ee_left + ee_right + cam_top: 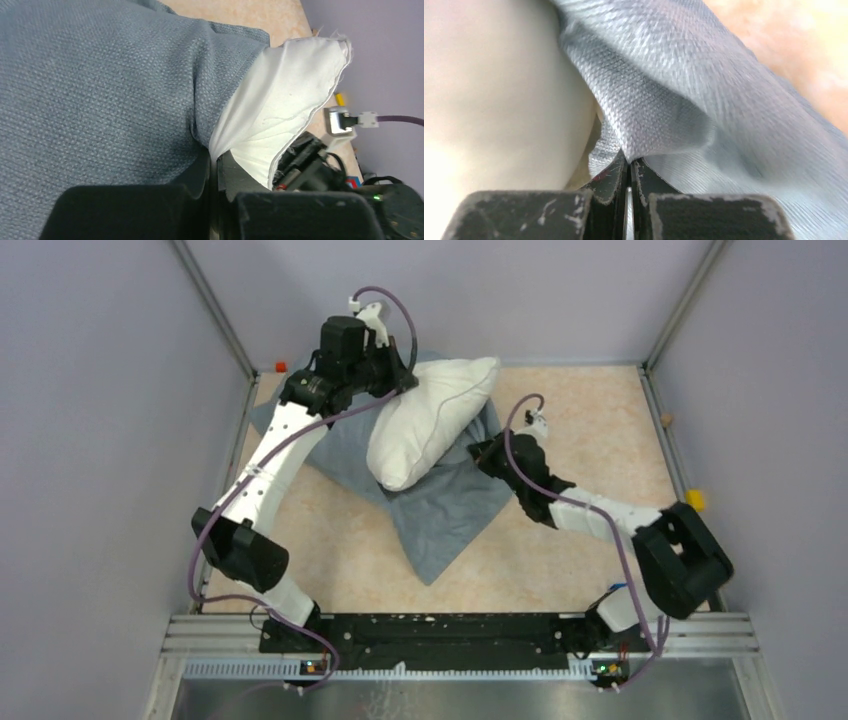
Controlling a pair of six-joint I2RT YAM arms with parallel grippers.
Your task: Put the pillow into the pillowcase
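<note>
The pillow [432,420] lies on the pillowcase [440,525], long axis 7 to 1 o'clock, with the left gripper [398,378] pinching that cloth at its 10 o'clock and the right gripper [482,450] pinching it at 4

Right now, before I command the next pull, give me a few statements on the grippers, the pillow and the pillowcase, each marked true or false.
1. The right gripper is shut on a fold of the pillowcase. True.
2. The pillow is fully inside the pillowcase. False: in the top view most of it lies bare on top of the cloth.
3. The left gripper is wide open. False: its jaws are shut where the grey cloth meets the pillow; which of the two it pinches I cannot tell.
4. The two grippers are on opposite sides of the pillow. True: the left at its far left end, the right at its right side.
</note>
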